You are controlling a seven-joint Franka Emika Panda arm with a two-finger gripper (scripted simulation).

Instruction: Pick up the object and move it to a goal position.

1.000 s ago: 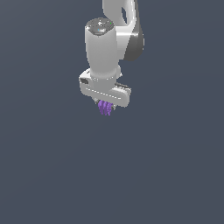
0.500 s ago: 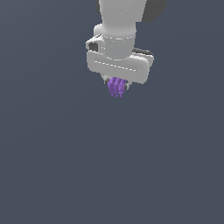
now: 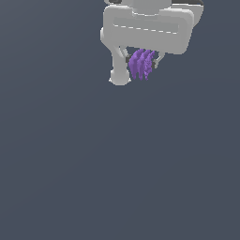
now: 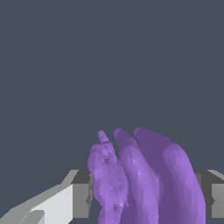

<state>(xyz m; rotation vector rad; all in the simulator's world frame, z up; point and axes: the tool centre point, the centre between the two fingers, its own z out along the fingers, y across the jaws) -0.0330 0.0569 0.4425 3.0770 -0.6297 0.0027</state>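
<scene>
The object (image 3: 141, 64) sits between the fingers of the gripper (image 3: 140, 65), which are clenched on it from both sides, high above the plain grey ground. Its long axis hangs downward, beyond the fingertips. It is a purple lump with three or four parallel rounded ridges, rough and faceted on one side. The gripper is smooth white; no goal mark is visible.

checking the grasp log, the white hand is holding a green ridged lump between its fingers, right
Not quite: the ridged lump is purple, not green. The exterior view shows it clamped under the white hand, and the wrist view shows the same purple lobes between the fingers. The rest stands: it is held between the fingers.
</scene>
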